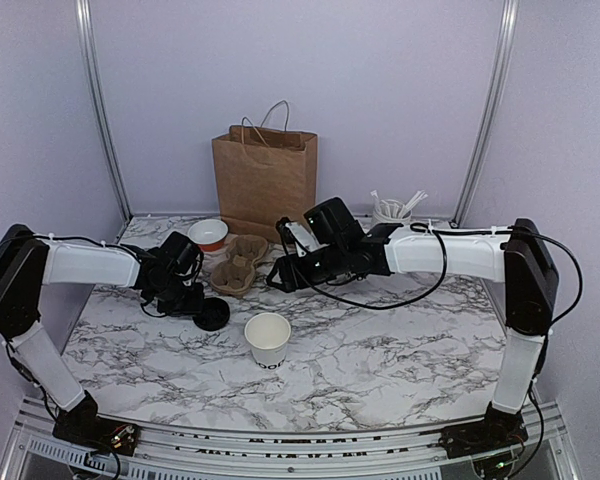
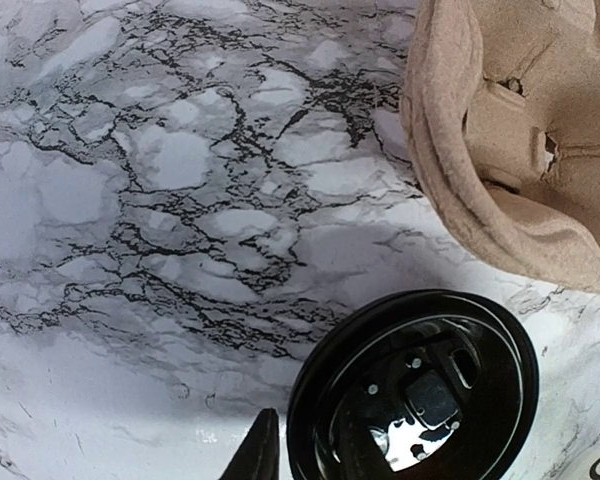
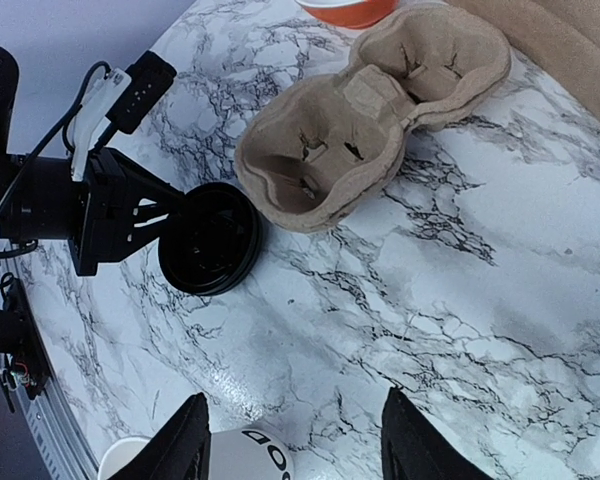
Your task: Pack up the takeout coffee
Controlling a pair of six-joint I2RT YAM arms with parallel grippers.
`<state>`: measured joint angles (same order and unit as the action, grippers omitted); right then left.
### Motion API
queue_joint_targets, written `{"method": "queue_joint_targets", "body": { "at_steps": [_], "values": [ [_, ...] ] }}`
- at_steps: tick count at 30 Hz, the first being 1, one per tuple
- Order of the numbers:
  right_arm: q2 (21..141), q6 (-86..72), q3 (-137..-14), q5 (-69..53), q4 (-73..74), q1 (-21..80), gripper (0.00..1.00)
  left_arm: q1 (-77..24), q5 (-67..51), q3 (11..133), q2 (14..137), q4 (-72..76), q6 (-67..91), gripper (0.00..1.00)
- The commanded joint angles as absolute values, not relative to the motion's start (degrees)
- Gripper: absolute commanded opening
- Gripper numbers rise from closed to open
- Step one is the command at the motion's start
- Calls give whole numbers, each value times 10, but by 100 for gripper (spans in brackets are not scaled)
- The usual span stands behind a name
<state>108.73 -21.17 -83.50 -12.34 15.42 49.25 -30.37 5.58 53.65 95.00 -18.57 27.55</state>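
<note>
Cup: the white takeout cup (image 1: 268, 338) stands upright on the table (image 1: 400, 350), mouth open; from above it looks bare inside.
Lid: the black lid (image 3: 210, 238) lies flat just beside the pulp carrier (image 3: 370, 110), apart from the cup.
Carrier: both pockets are unfilled.
My left end effector (image 3: 170, 212): at the lid's rim; I cannot tell whether it pinches.
My right end effector (image 3: 295, 445): fingers spread, gripping nothing.
Stirrer cup (image 1: 390, 212): holds white stirrers.

White paper cup (image 1: 268, 338) with dark lettering, glossy black lid (image 1: 213, 314), tan-brown pulp carrier (image 1: 238, 264), white marble-pattern table (image 1: 400, 350) veined in black and grey, brown paper bag (image 1: 265, 178), bowl (image 1: 209, 234) white inside and orange-red outside
</note>
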Motion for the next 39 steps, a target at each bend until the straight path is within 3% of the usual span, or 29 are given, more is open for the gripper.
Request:
{"method": "queue_joint_targets", "body": {
  "at_steps": [1, 16, 25, 39],
  "values": [
    [1067, -212, -835, -115, 143, 491, 56, -305, 55, 551, 964, -203, 265, 21],
    [1064, -210, -833, -112, 143, 491, 56, -305, 59, 559, 951, -214, 261, 1],
    [1086, -206, -865, -127, 152, 491, 57, -305, 48, 556, 934, -219, 259, 0],
    [1222, -189, -1046, -116, 231, 521, 57, -337, 29, 563, 902, -203, 275, 0]
  ]
}}
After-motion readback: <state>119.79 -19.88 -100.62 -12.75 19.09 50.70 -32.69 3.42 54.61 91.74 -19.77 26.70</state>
